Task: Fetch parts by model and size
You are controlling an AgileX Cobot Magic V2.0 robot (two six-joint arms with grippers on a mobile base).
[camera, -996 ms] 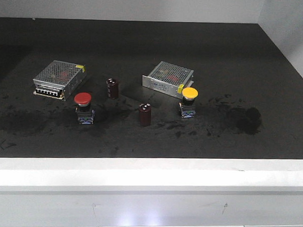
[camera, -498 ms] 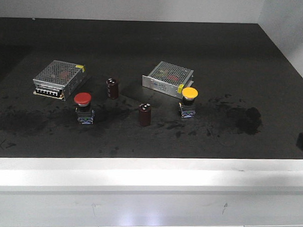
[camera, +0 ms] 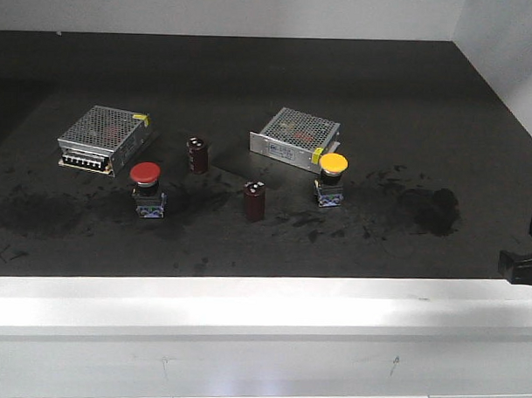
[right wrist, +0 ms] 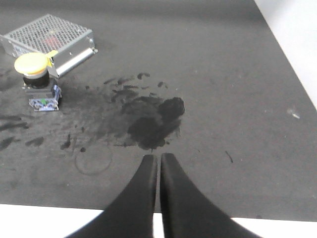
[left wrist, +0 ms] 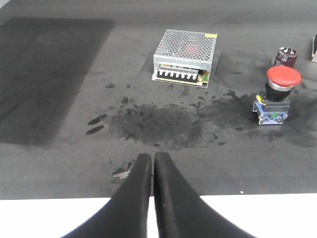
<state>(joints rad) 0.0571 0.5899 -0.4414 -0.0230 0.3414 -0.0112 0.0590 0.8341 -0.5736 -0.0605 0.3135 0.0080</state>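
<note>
**Fingers of left gripper (left wrist: 152,157) and right gripper (right wrist: 158,157) pressed together, nothing held**

Left wrist view: the two black tapered fingers (left wrist: 138,183) meet tip to tip with only a hairline slit between them and nothing in it. The tips sit over the black table mat (left wrist: 59,99), just past its white front edge (left wrist: 49,218). A dark smudge patch (left wrist: 158,124) lies on the mat right ahead of the tips. Beyond it, slightly right, is a perforated silver metal box (left wrist: 185,54), terminal strip facing the fingers. The red-capped mushroom push-button switch (left wrist: 277,94) stands ahead and well right of the fingers. It is upright on its black and bluish blocky base, well apart from them and touching nothing. A dark red cylindrical capacitor (left wrist: 286,56) stands just behind it.

Right wrist view: the black fingers (right wrist: 143,183) are also closed flat on each other and empty, tips over the mat near the white edge. A black blotch (right wrist: 153,121) is straight ahead of them. The yellow-capped mushroom push-button switch (right wrist: 38,82) is ahead and far left, upright and well apart from the fingers. It is just in front of a second perforated silver box (right wrist: 49,39); contact cannot be told.

Front view: a dark bit of the right arm (camera: 524,260) shows at the right edge. The red switch (camera: 147,188) and yellow switch (camera: 330,178) stand on the mat. Two capacitors (camera: 197,154) (camera: 254,200) stand between them.
</note>
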